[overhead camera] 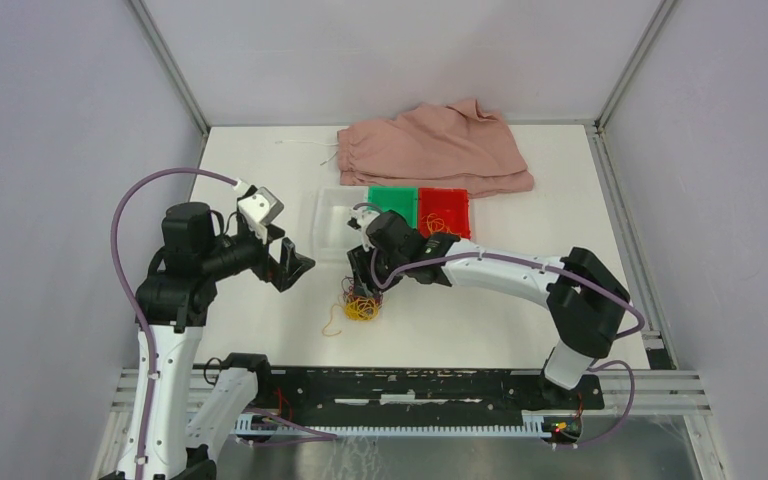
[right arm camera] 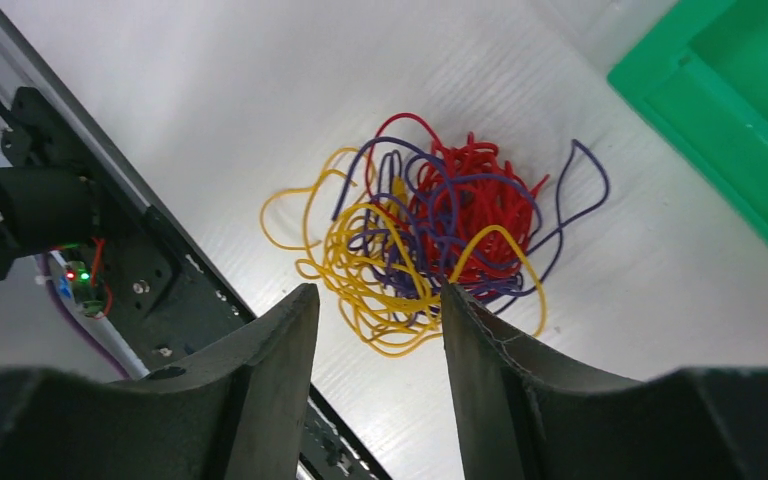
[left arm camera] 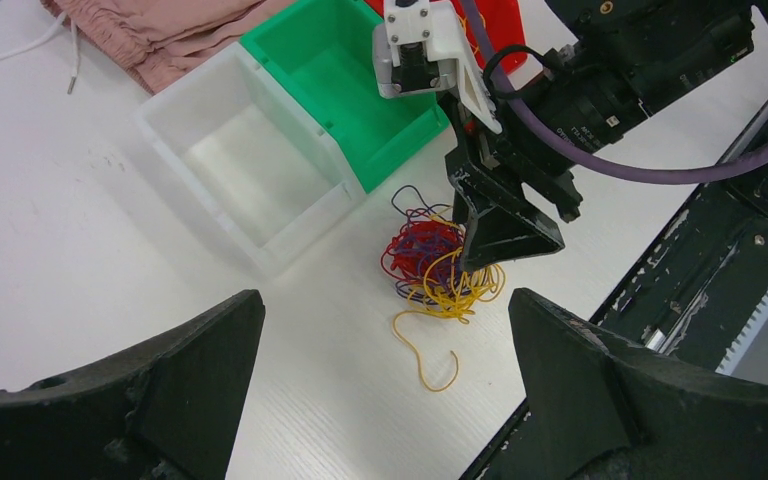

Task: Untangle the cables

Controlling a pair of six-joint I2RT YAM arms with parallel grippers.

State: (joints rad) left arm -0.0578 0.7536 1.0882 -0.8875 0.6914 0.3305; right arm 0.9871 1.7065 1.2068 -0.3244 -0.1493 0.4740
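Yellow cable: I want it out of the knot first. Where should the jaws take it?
Probably the yellow cable by its loose hooked tail, from straight above: that end lies flat and alone on the table, clear of the tangle.

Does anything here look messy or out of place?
Yes: the cables, yellow, red and purple, lie snarled in one ball near the green bin, a yellow end trailing loose. The pink cloth at the far edge lies crumpled.
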